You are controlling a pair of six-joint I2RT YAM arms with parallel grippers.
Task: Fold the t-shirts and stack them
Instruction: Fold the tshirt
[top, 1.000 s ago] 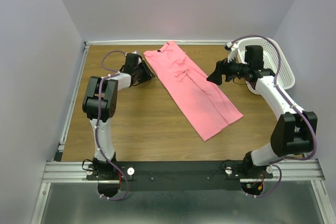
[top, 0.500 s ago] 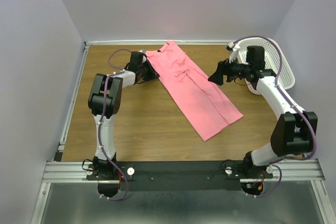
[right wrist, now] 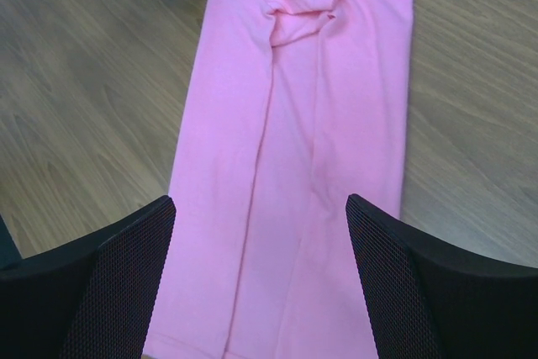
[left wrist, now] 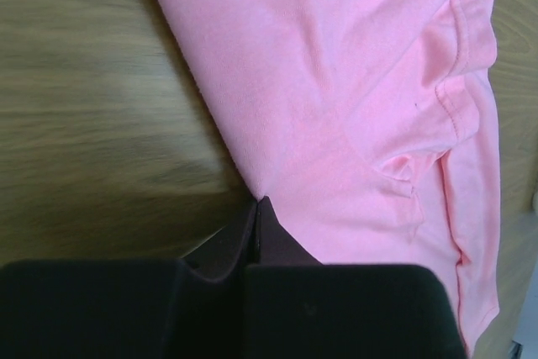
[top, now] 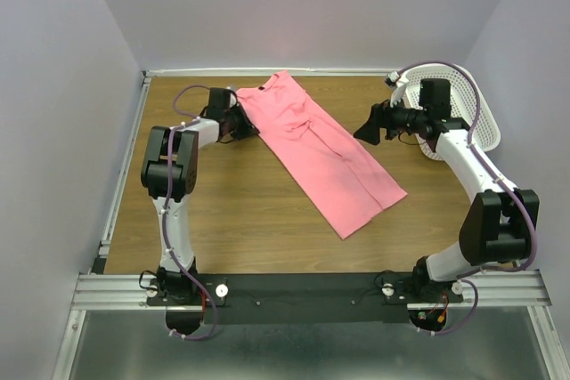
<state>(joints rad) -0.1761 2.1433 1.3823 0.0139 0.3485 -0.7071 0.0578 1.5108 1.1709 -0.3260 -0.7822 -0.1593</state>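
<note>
The salmon-pink t-shirt [top: 321, 153] lies folded into a long strip, running diagonally from the far middle of the table toward the near right. My left gripper [top: 251, 128] is at the strip's far left edge, low on the wood. In the left wrist view its jaws [left wrist: 257, 208] are pressed together, with the edge of the t-shirt [left wrist: 336, 107] drawn into their tip. My right gripper [top: 363, 131] hovers open above the strip's right side. From the right wrist, the t-shirt [right wrist: 294, 166] shows between the wide-apart fingers [right wrist: 134, 250] with nothing held.
A white perforated basket [top: 485, 131] stands at the far right behind the right arm. Lilac walls close the table on three sides, a metal rail [top: 125, 166] runs down its left edge. Bare wood [top: 249, 211] lies near the arm bases.
My left gripper has closed on the t-shirt's left edge and drawn back left. The whole strip has slid a little to the left. The right arm has hardly moved.
</note>
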